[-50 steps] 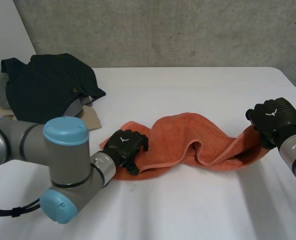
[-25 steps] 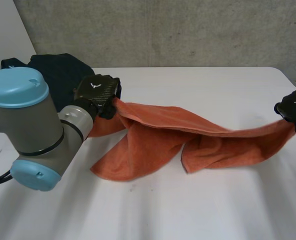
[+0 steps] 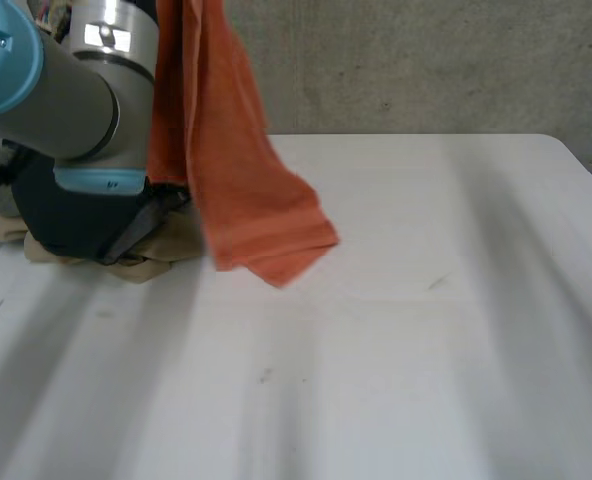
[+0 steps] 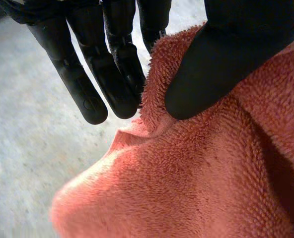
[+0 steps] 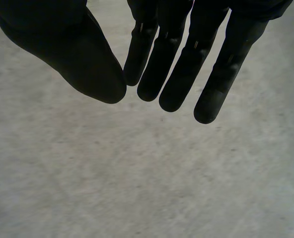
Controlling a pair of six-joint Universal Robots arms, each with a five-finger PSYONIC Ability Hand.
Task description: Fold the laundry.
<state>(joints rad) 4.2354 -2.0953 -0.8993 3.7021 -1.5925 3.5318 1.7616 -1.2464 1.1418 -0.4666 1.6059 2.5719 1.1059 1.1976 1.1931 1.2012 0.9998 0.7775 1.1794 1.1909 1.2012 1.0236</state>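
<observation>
While the left hand pinches the orange terry towel between thumb and fingers, the towel hangs lengthwise over the white bench's back left corner. Right hand: fingers straight, empty. Step judged: shaking out for spreading. Next: right hand needs a free corner.

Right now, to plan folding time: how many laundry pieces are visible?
At least 4: the orange towel hanging from the left hand, plus a dark garment piled with a grey piece and a beige cloth beside it. More may be hidden underneath.

Soft, even light across table
</observation>
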